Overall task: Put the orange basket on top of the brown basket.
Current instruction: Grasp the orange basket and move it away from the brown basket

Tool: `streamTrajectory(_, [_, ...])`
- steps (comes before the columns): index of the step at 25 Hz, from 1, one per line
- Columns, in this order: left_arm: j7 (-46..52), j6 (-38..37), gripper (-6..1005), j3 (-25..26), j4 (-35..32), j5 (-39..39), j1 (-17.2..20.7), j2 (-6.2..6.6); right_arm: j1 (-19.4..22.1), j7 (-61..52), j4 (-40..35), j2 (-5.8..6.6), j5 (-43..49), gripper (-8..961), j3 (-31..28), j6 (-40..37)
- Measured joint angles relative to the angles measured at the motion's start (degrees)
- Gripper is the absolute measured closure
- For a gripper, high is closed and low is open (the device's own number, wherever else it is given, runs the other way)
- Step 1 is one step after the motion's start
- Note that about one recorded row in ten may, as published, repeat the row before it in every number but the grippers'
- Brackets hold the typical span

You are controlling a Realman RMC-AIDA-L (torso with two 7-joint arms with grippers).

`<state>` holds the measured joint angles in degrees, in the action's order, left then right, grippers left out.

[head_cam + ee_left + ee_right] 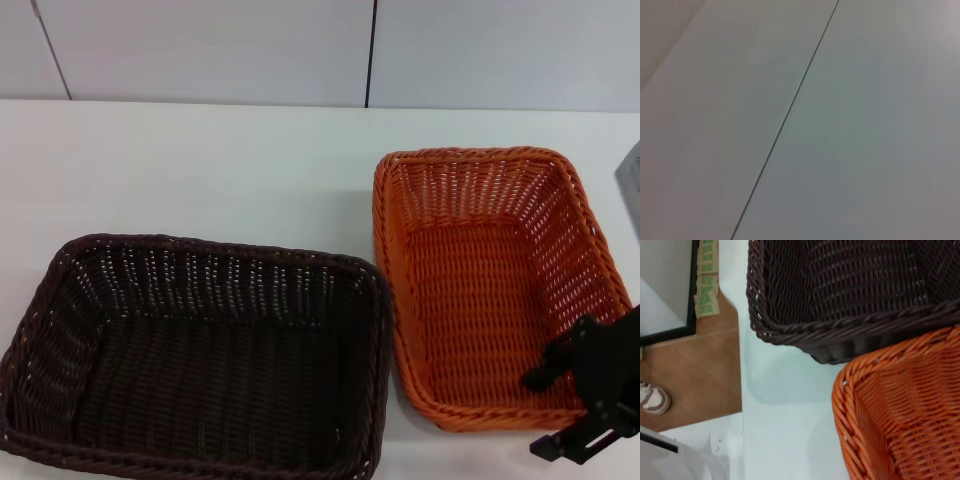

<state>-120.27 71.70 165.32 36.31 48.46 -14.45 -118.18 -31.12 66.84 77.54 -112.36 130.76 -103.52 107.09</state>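
Observation:
The orange basket (490, 280) stands on the white table at the right. The brown basket (200, 350) stands beside it at the left front, and their near corners almost touch. My right gripper (552, 412) is at the orange basket's near right corner. It is open, with one black finger inside the basket and the other outside, below the braided rim. The right wrist view shows the orange basket's corner (900, 410) and the brown basket's rim (840, 325). My left gripper is out of view; the left wrist view shows only a pale wall panel.
The white table (200, 170) stretches behind the baskets to a panelled wall. A grey object (630, 170) shows at the right edge. The right wrist view shows the table's front edge (742, 390), brown floor and a shoe (652, 399).

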Motion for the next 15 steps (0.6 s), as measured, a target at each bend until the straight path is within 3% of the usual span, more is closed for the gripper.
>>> streamTrajectory(2, [-0.07, 1.75, 245, 0.0, -0.42, -0.99, 0.58, -0.03, -0.52, 0.9, -0.81, -1.03, 1.95, 232, -0.29, -0.21])
streamTrajectory(11, [-0.91, 3.13, 245, -0.07, -1.27, -1.11, 1.42, -0.14, -1.38, 1.77, -2.99, -1.39, 2.67, 232, 0.05, -2.16])
streamTrajectory(15, [-0.92, 3.65, 245, -0.08, -1.3, -1.14, 1.55, -0.09, -1.35, 2.98, -2.58, -1.78, 2.31, 372, 0.04, -2.32])
